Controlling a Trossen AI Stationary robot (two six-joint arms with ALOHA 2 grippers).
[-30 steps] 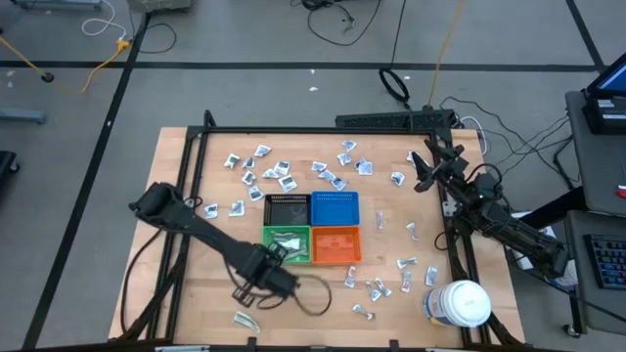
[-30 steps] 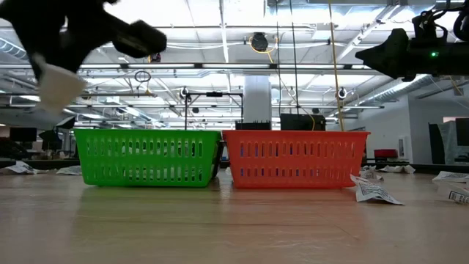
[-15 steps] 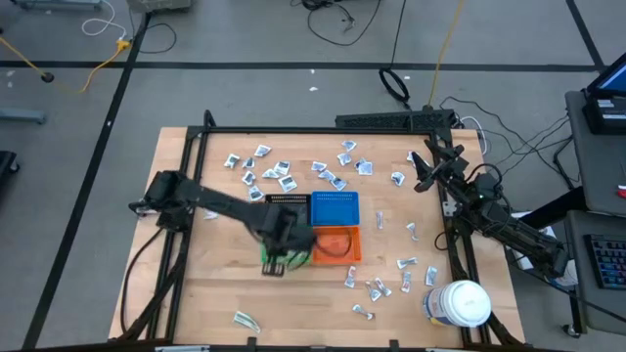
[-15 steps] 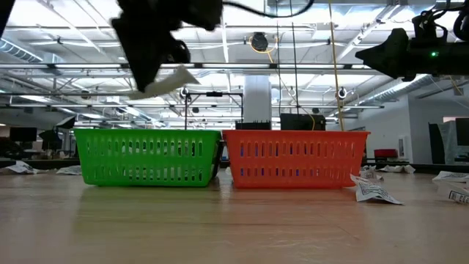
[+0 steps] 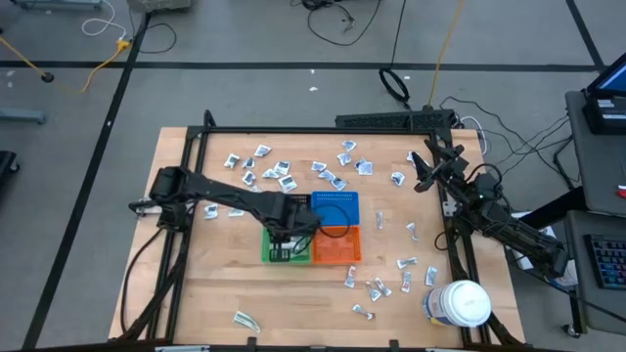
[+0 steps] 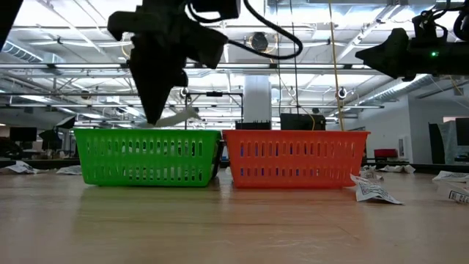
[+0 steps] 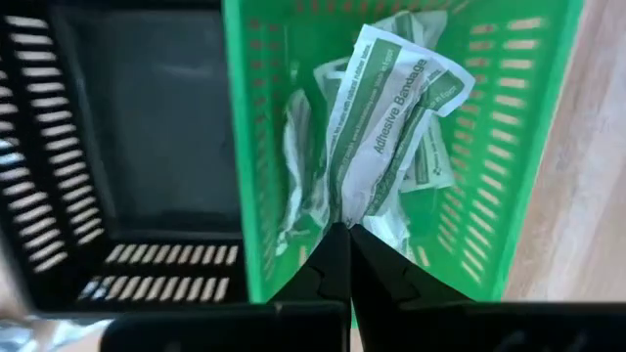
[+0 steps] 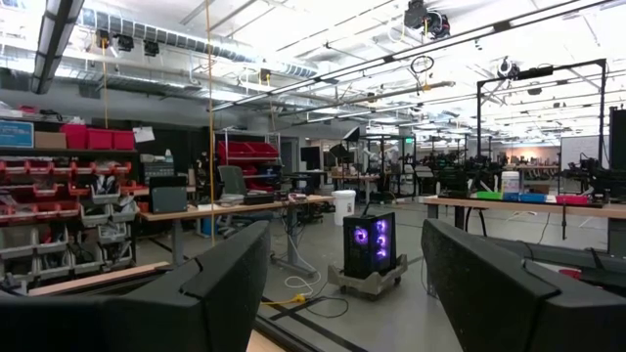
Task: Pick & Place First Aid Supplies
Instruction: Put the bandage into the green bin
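Left claw (image 7: 347,235) pinches my bandage packet (image 7: 377,137) by its end above the green bin (image 7: 509,147); probably light and floppy.

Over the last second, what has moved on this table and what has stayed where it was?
The left end effector, shut on an adhesive bandage packet, swung from the near table edge to above the green bin. The packet has not been let go. The right end effector stayed open at the far right; bins and scattered packets did not move.
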